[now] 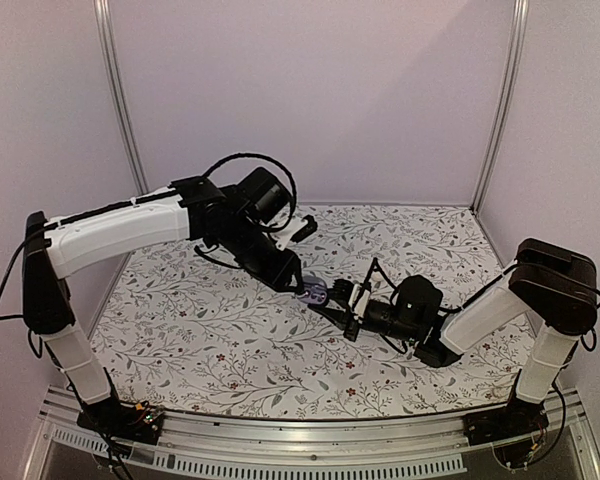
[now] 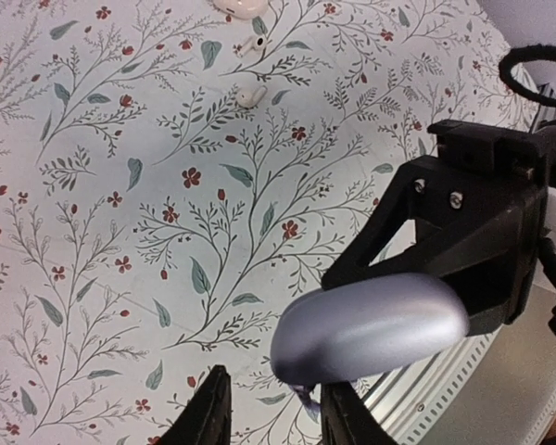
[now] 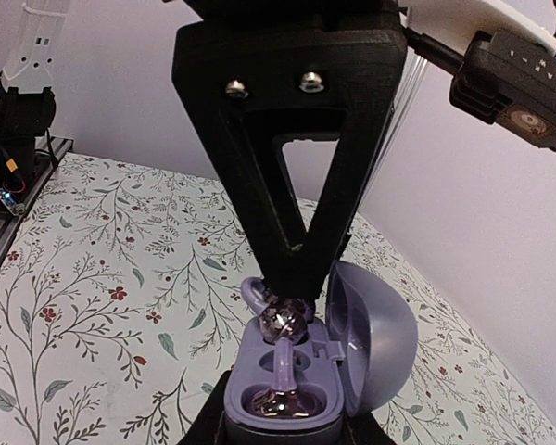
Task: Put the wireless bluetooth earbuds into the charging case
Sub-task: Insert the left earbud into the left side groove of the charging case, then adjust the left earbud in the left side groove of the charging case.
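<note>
Right gripper clamps the open charging case above the table; its near socket seems filled (hard to confirm). Beyond, left gripper has let go of an earbud at the far socket, seemingly not yet seated.

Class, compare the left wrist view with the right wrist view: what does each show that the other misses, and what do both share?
Left wrist only: the lid from outside, its smooth outer shell, and two small white pieces lying far off on the cloth. Right wrist only: the charging case from its open inside, with a purple earbud at the tip of the left gripper over a socket. Both: the case, held in the right gripper, and the floral cloth.
</note>
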Tool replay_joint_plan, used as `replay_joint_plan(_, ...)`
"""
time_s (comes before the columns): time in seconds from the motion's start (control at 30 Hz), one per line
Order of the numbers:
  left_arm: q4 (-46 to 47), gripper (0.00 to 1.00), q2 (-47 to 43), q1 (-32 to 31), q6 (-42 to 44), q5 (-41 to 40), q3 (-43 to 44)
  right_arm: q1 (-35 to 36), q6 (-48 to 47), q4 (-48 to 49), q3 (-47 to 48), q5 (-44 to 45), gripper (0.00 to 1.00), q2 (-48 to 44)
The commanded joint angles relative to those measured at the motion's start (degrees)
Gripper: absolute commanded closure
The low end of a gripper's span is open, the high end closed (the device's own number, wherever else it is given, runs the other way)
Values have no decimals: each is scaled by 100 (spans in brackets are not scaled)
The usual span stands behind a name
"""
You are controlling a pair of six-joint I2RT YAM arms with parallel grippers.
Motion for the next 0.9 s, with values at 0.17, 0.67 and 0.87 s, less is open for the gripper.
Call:
replay_joint_plan(0.17,-9,62,-386,67,135,-33,134,39,115,230,100,-102,100,47)
replay_joint_plan(0.67,2452,6,-3021,113,1465,333,-2219,31,496,2,29,-753,100,-588)
replay_joint_plan(0.87,3599,0,-4036,26,2019,555,-3427,34,837,-337,80,-1330,100,-952)
